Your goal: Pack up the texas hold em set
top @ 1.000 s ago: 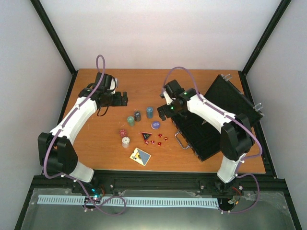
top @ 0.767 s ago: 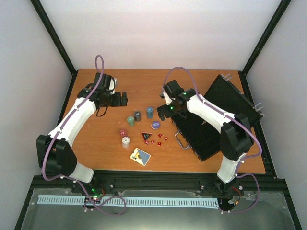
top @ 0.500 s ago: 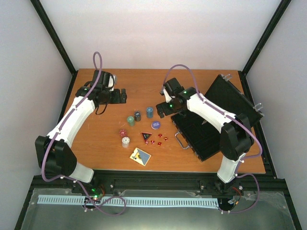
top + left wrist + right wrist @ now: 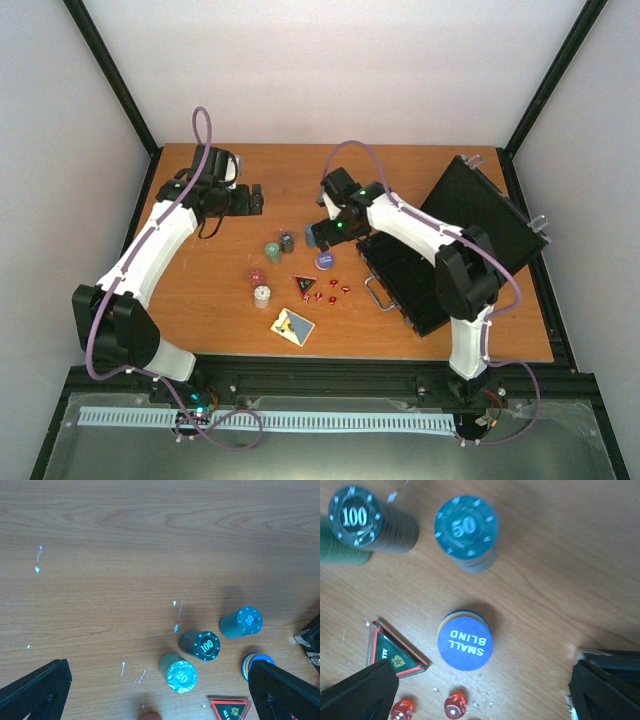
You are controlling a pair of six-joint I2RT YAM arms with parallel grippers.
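The black briefcase (image 4: 440,275) lies open at the right, its lid (image 4: 485,205) tilted back. On the table stand chip stacks marked 20 (image 4: 180,674), 100 (image 4: 202,645) and 50 (image 4: 466,530). A blue-purple "SMALL BLIND" disc (image 4: 465,641) lies on a small stack. Red dice (image 4: 454,706) lie below it. The card deck (image 4: 292,326) lies near the front. My right gripper (image 4: 482,690) is open and empty above the disc, with the 50 stack just beyond. My left gripper (image 4: 160,692) is open and empty, above and back-left of the stacks.
A triangular green and red marker (image 4: 392,652) lies left of the disc. A white chip stack (image 4: 262,295) and a red one (image 4: 255,276) stand left of it. The case's metal handle (image 4: 378,293) faces the dice. Black frame posts edge the table.
My right gripper has moved left from the briefcase's corner to over the 50 stack and the disc. My left gripper has barely moved.
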